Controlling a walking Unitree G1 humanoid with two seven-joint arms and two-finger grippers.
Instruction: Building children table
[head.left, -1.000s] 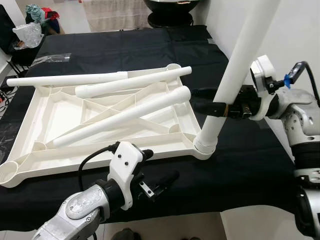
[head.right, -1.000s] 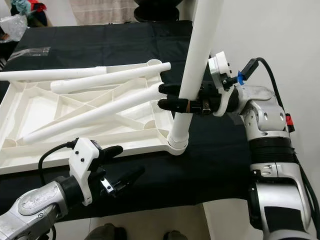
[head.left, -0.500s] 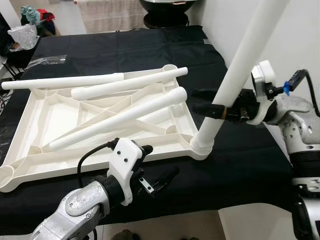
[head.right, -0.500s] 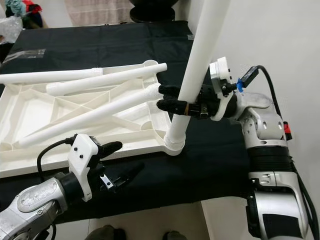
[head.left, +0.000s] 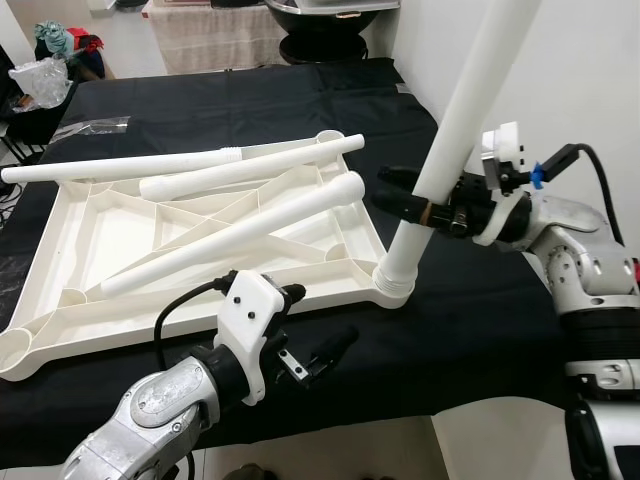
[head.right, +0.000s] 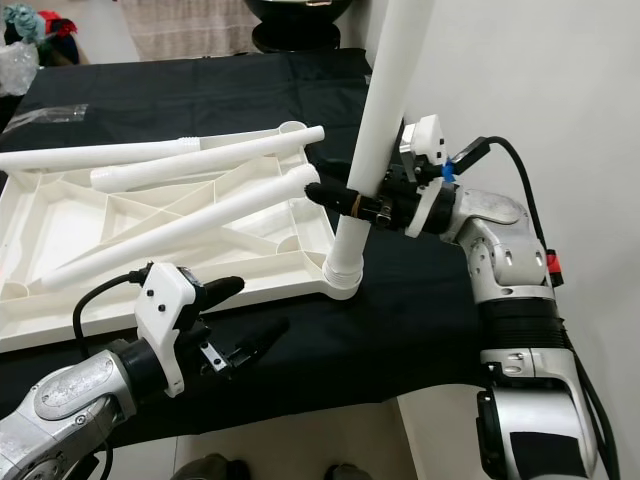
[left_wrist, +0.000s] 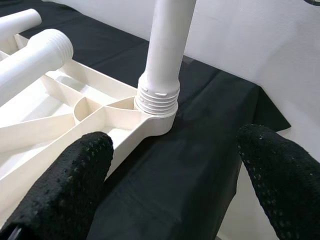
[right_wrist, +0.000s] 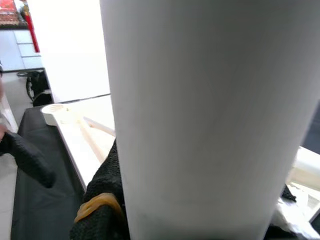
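Here, the right gripper (head.left: 412, 203) clamps an upright white table leg (head.left: 455, 137) seated in the near corner socket of the overturned white table frame (head.left: 75, 300); the left gripper (head.left: 315, 330) hovers, fingers spread wide, just before that corner.

A black cloth (head.left: 480, 320) is spread over the surface. A clear plastic wrapper (head.left: 95, 124) is seen lying on the cloth at its far left. Beyond that corner, a crumpled clear plastic bag (head.left: 38, 78) and a heap of teal and red fabric (head.left: 72, 38) are seen. A white wall (head.left: 590, 70) stands at the right.
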